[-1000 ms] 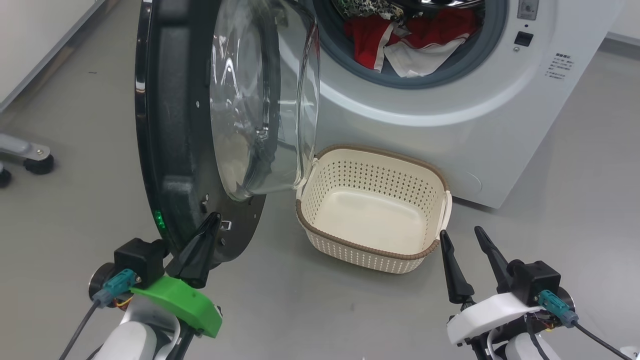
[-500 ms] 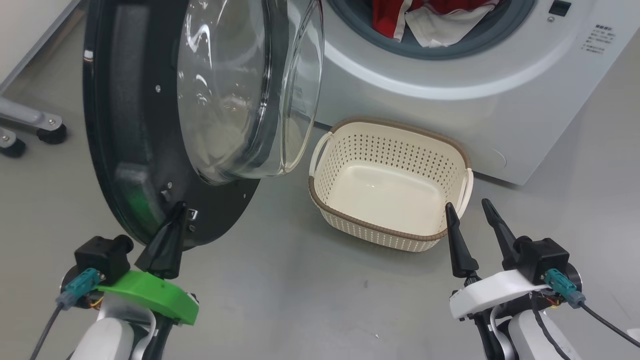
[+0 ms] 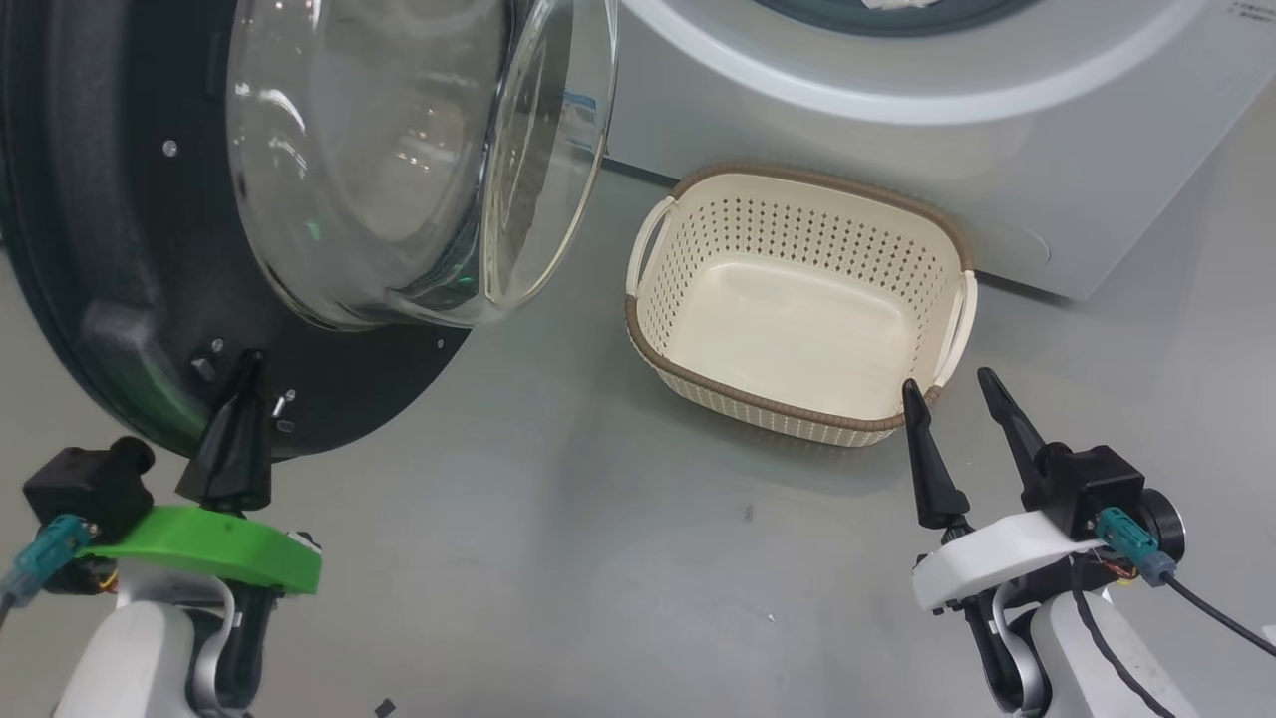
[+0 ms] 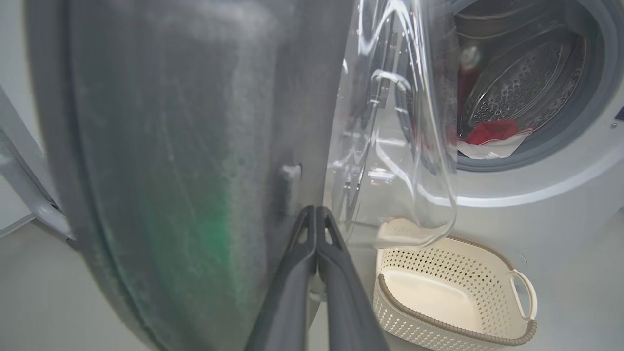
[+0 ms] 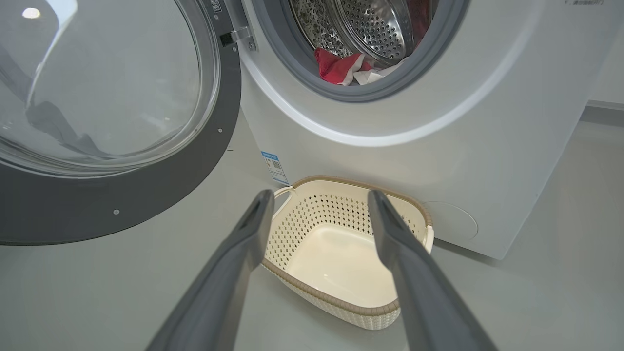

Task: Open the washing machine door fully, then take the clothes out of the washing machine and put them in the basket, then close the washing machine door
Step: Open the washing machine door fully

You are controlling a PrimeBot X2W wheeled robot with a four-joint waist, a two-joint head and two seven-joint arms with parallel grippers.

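Fingers (image 4: 291, 282) of the left gripper (image 3: 248, 361) were shut tight together w/ nothing between them, tips pointing up at the low black part of the washing machine door (image 3: 120, 249). They looked right up against its inside face, but I couldn't tell if they touched. Right gripper (image 3: 947, 379) had its fingers (image 5: 234, 273) wide apart & held nothing, hanging just by the near corner of the basket (image 3: 768, 406). Door stuck way out from the washing machine (image 3: 847, 130), its clear glass bowl (image 3: 379, 150) bulging toward the basket, so the round hole was not covered. I think step 1, opening the door, was done or v. nearly done; maybe it could swing a bit more. Step 2 had not begun as far as I could see: the clothes (image 5: 337, 68), red w/ white bits, lay inside the metal drum (image 5: 380, 29) at the bottom of the hole, & the basket sat on the grey floor (image 3: 558, 558) in front of the machine w/ nothing in it. So left to do: grab the clothes, drop them in the basket, maybe more than 1 trip, then push the door shut.
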